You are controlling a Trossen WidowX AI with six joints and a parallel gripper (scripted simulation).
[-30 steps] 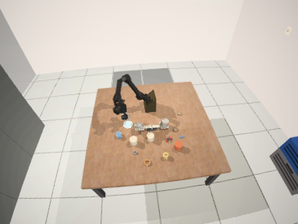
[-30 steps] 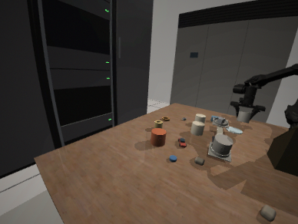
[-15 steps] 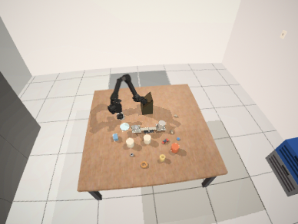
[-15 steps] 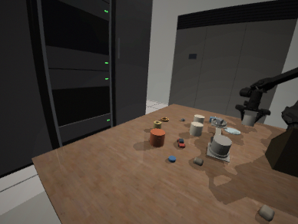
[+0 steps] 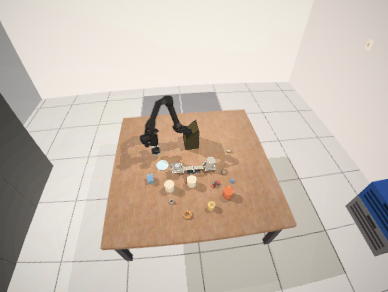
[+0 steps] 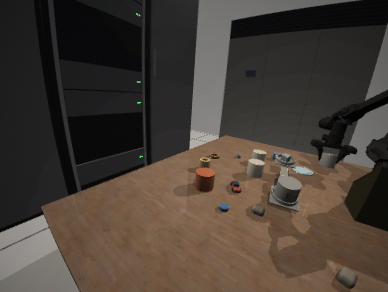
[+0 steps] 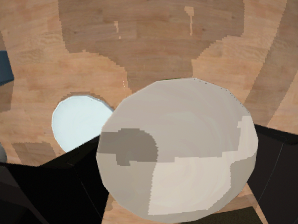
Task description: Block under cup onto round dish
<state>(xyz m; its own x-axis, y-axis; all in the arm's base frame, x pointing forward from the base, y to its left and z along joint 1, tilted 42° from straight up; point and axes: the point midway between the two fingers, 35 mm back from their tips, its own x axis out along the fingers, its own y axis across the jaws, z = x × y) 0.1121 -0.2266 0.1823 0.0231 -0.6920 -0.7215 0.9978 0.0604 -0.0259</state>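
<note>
We hold the pale grey cylindrical cup [image 7: 176, 149] clamped in our black gripper [image 6: 334, 152] beside the pale-blue round dish [image 7: 79, 121]; the block remains unplaced.

A cup [image 7: 176, 152] is held between the gripper [image 7: 166, 183] fingers above the table [image 5: 150, 225]; the dish [image 7: 79, 121] lies just beside it.

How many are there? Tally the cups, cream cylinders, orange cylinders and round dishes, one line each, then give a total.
Cups: 2 (held cup, standing cup)
Cream cylinders: 2 (left cream cylinder, right cream cylinder)
Orange cylinders: 1 (orange cylinder)
Round dishes: 1 (pale blue dish)
Total: 6
</note>
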